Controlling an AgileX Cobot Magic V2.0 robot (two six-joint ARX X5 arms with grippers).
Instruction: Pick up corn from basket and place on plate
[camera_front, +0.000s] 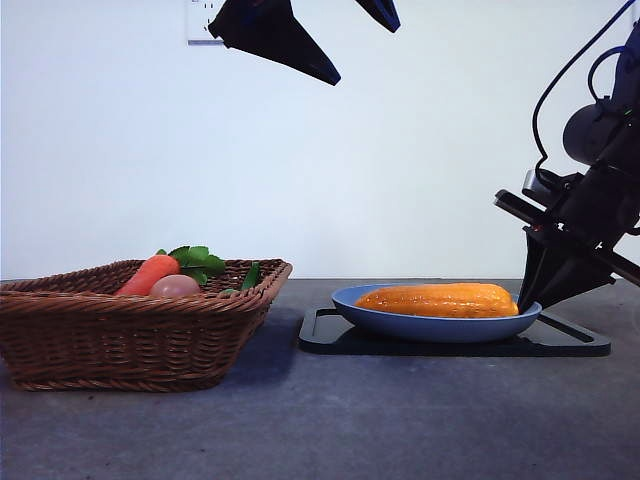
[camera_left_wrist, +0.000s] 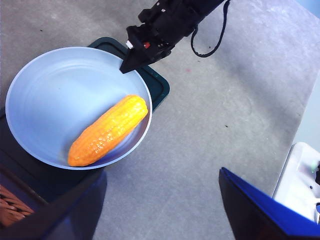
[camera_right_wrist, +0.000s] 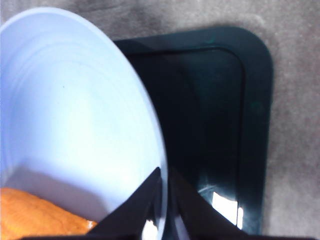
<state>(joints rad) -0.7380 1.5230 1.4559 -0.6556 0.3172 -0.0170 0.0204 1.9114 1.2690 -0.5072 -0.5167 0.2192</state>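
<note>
Evidently the placing step is done: the corn (camera_front: 438, 300) lies in the plate (camera_front: 400, 322) at right of the front view, long axis level and running left to right. The right gripper (camera_right_wrist: 164, 200), fingers nearly closed on the plate's rim, holds just that. Next, probably, it only lifts clear, while the left gripper (camera_left_wrist: 162, 210) waits open above.

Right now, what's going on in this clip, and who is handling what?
The corn already lies in the blue plate, which sits on a black tray, so nothing is carrying it. The right gripper has its jaws closed on the plate's rim. The left gripper hovers high above the table, open and empty. The basket holds a carrot and other produce.
</note>
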